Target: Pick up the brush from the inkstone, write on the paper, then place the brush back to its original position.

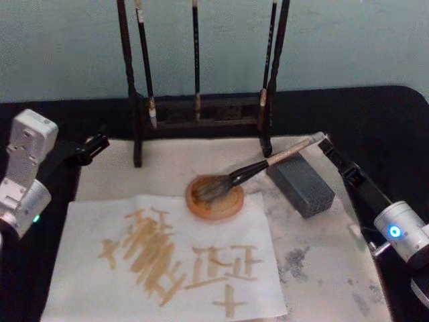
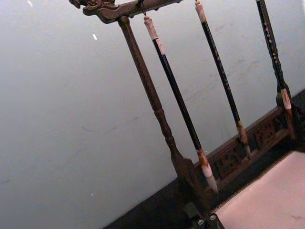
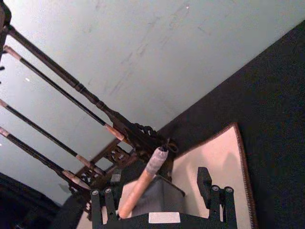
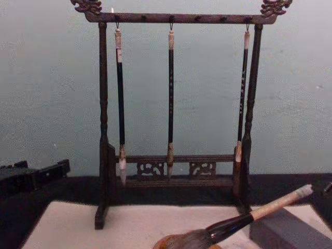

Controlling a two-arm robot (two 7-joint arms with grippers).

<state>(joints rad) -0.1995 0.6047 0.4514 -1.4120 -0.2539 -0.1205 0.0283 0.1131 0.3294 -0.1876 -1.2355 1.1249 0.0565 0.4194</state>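
Right gripper (image 3: 151, 186) is sitting open, black fingers just short of the brush (image 1: 258, 168) at its taped handle end. Bushy bristles are resting on the round wooden inkstone (image 1: 214, 201), with the handle leaning on a grey block (image 1: 301, 184). Left gripper (image 1: 90, 147) is idling far left.

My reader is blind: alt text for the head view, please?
The brush lies with its bristles on the inkstone and its handle on a grey block, the open right gripper at its end. The paper carries tan strokes. Left gripper idles at left.

Calligraphy studio: brush rack (image 4: 207, 18), inkstone (image 1: 222, 209).
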